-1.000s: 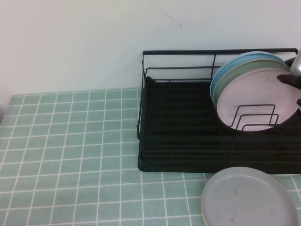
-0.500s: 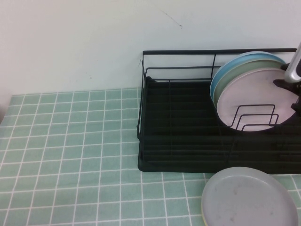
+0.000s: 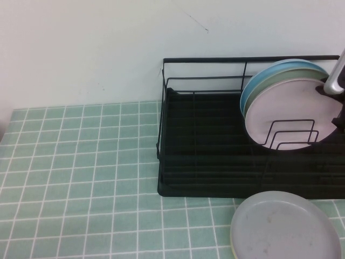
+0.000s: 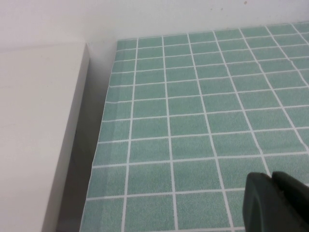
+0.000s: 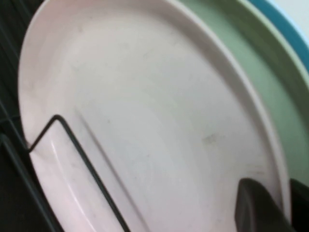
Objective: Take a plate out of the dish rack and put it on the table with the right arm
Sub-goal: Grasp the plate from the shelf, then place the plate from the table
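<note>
Plate (image 3: 284,110), matte pale pink with shallow raised rim, is pinched at its edge by right gripper (image 5: 285,205); left gripper (image 4: 276,203), clenched, is held above table (image 4: 193,96).

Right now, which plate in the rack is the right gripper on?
The round pale pink plate, frontmost of three standing in the black wire rack; right gripper at its edge. Left gripper hovers over tiles.
</note>
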